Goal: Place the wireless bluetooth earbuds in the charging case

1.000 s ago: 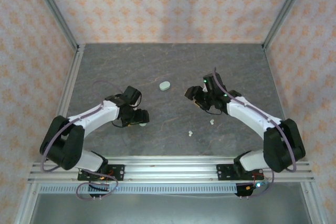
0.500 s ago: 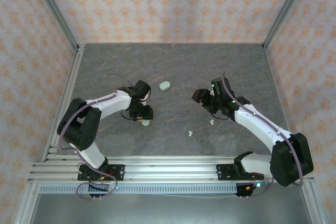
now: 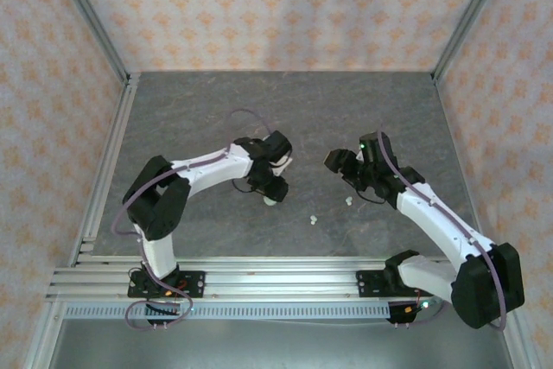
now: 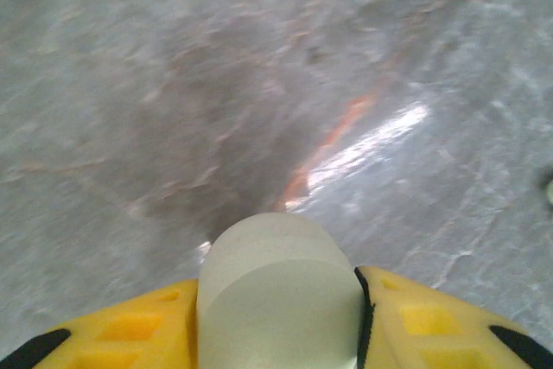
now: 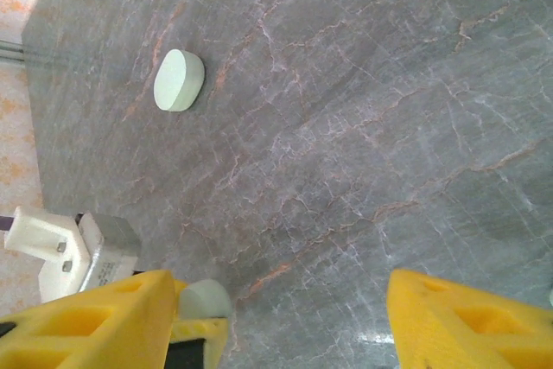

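My left gripper is shut on a pale green oval charging case, and its yellow fingers press both sides. From above, that case hangs at the left gripper near the table's middle. Two tiny whitish earbuds lie on the slab to its right. My right gripper is open and holds nothing, up and right of the held case. The right wrist view shows a second green case lying flat on the slab. It also shows the held case beside the right gripper's left finger.
The grey marbled table is boxed in by patterned walls and metal posts. An aluminium rail runs along the near edge. The left arm's white link stretches across the left half of the table.
The left arm has swung right toward the table's middle, carrying the green case, and now covers the second case in the top view. The right gripper has drifted slightly right.
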`<state>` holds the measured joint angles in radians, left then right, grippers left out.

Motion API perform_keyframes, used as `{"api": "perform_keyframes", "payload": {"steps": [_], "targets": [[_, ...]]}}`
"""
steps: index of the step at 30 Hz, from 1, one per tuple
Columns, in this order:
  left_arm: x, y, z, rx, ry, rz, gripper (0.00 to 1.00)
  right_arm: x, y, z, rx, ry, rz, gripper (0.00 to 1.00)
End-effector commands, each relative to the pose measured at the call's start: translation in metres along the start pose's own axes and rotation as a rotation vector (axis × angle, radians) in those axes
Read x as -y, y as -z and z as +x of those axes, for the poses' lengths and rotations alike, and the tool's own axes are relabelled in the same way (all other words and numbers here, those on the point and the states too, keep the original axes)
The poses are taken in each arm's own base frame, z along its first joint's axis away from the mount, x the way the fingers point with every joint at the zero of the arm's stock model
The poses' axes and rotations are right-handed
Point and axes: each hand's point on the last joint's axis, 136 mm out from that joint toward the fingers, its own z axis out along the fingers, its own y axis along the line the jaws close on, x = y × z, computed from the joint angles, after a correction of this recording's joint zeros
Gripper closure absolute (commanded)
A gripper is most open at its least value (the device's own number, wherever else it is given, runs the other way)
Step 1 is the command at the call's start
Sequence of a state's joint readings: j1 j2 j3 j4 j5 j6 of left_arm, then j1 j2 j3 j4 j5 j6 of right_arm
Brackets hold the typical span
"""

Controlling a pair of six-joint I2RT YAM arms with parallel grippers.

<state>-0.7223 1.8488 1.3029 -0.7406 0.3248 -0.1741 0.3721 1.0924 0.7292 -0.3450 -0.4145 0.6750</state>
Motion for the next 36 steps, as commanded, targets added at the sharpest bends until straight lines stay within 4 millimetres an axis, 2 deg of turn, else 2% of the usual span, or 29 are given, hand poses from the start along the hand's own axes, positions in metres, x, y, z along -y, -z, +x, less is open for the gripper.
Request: {"api": "perform_keyframes", "payload": {"steps": [1,6,10,13,16,20,27,36], "targets": [[-0.004,-0.007,0.008,-0.068,-0.113,-0.065,0.53,0.011,0.001,0.003,0.01,-0.009,0.021,0.34],[0.001,-0.017,0.0,-0.07,-0.196,-0.069,0.49,0.014,0.005,0.006,0.019,-0.022,0.016,0.34],[0.005,-0.013,-0.01,-0.04,-0.238,-0.058,0.4,0.015,0.011,0.006,0.033,-0.026,0.016,0.34],[0.009,-0.002,-0.019,0.008,-0.253,-0.049,0.34,0.015,0.015,0.006,0.04,-0.025,0.016,0.34],[0.012,0.022,-0.03,0.103,-0.251,-0.022,0.3,0.015,0.019,0.007,0.046,-0.024,0.016,0.33],[0.015,0.036,-0.029,0.174,-0.269,0.007,0.29,0.018,0.021,0.009,0.047,-0.029,0.015,0.33],[0.002,0.013,-0.003,0.109,-0.255,-0.038,0.28,0.017,0.019,0.012,0.034,-0.047,0.002,0.33],[0.003,-0.02,0.007,0.056,-0.255,-0.013,0.28,0.019,0.02,0.015,0.028,-0.063,-0.003,0.33]]}}
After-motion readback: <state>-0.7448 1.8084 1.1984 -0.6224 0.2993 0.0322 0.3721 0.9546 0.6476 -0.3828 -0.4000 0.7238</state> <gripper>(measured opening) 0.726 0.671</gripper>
